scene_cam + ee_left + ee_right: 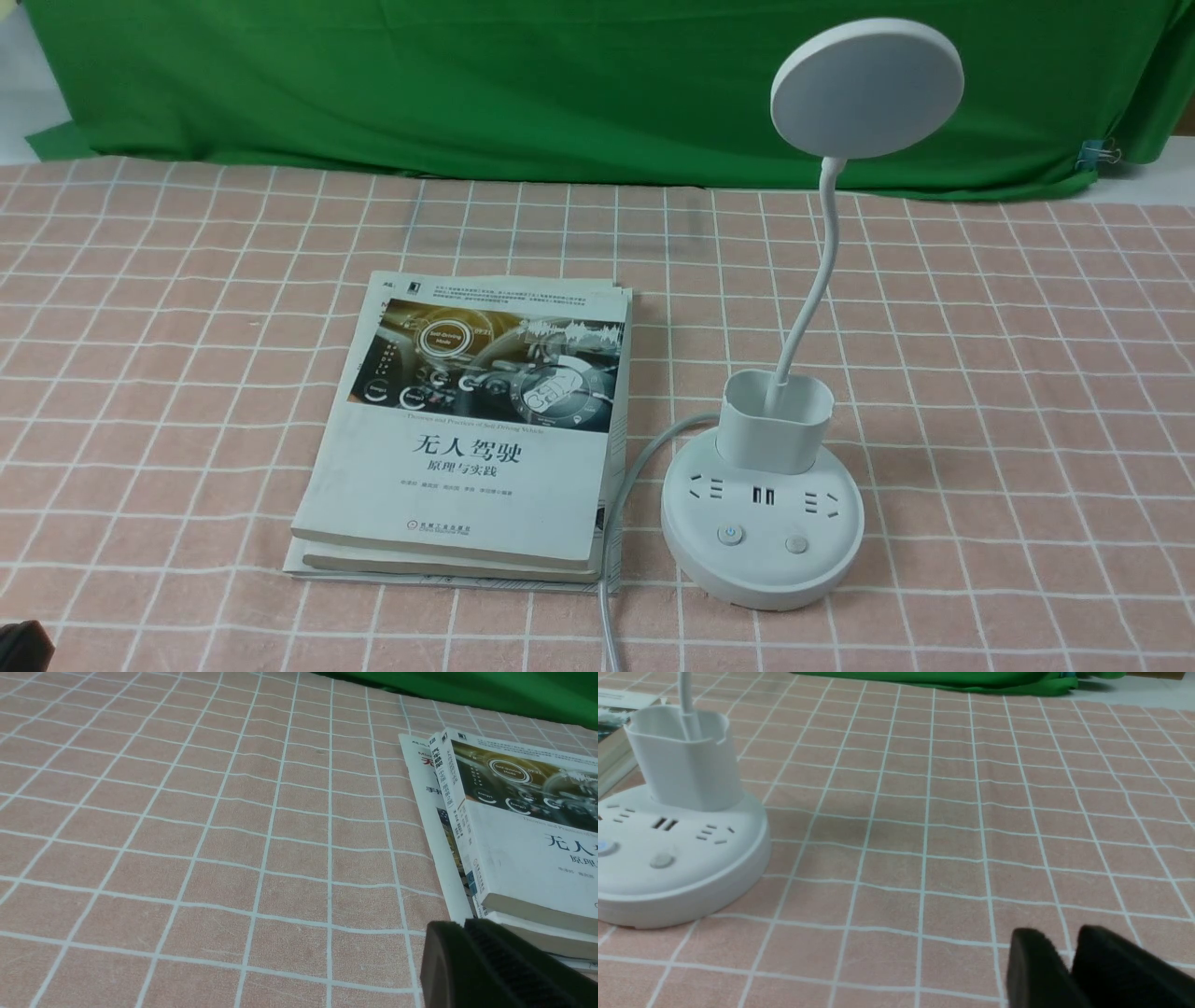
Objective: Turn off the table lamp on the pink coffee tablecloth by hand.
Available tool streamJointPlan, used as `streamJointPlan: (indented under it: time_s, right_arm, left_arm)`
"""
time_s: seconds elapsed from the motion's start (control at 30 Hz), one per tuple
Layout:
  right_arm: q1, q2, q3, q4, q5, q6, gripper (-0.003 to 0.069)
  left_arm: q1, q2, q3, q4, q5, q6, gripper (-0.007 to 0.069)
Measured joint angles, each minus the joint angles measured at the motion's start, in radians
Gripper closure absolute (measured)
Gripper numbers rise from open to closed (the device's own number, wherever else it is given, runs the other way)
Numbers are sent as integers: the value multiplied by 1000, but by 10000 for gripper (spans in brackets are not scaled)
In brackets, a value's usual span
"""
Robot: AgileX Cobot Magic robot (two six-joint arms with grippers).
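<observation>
The white table lamp (pixel 775 439) stands right of centre on the pink coffee tablecloth (pixel 1008 373), its disc head (pixel 866 87) raised on a thin bent neck. Two buttons sit on its round base; the left button (pixel 731 534) glows blue and the right button (pixel 795 544) is plain. In the right wrist view the lamp base (pixel 677 858) lies well to one side of my right gripper (pixel 1066 940), whose fingers stand slightly apart with only cloth showing between them. My left gripper (pixel 462 926) is shut on nothing, above the table well to the left of the books.
Stacked books (pixel 476 429) lie just left of the lamp, also seen in the left wrist view as books (pixel 514 826). The lamp's grey cord (pixel 611 560) runs between the books and the lamp base toward the front edge. A green cloth backdrop (pixel 467 84) closes the far side.
</observation>
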Motion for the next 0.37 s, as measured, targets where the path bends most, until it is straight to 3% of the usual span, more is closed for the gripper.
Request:
streamJointPlan:
  time_s: [0.37]
  right_arm:
    - [0,0,0,0,0,0,430]
  left_arm:
    - [0,0,0,0,0,0,618]
